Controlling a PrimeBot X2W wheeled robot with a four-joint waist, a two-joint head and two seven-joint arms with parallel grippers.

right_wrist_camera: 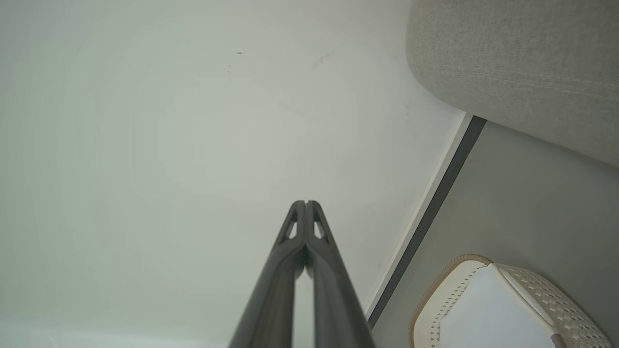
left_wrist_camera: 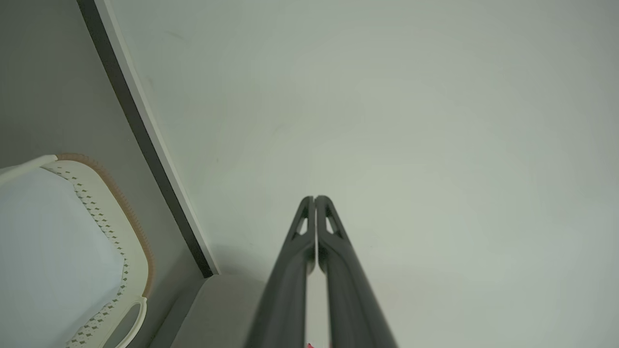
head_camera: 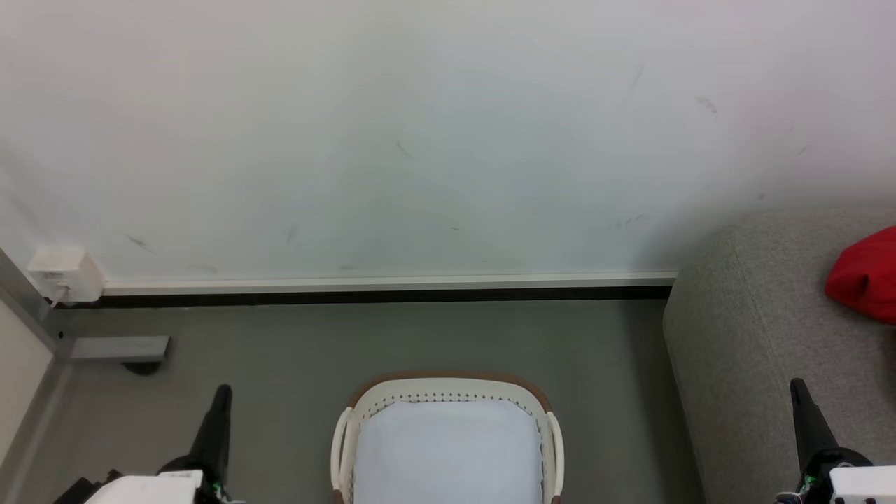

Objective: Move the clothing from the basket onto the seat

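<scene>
Left end effector (head_camera: 223, 389) closed; crumpled bright red clothing (head_camera: 865, 277) on grey seat (head_camera: 742, 336).

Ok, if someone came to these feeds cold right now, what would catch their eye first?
First the bright red clothing, bunched on the grey seat at the head view's right edge. Next the basket on the floor at bottom centre, the part in view showing only its bare white bottom. The left claw and right claw flank it, both shut and holding nothing.
</scene>
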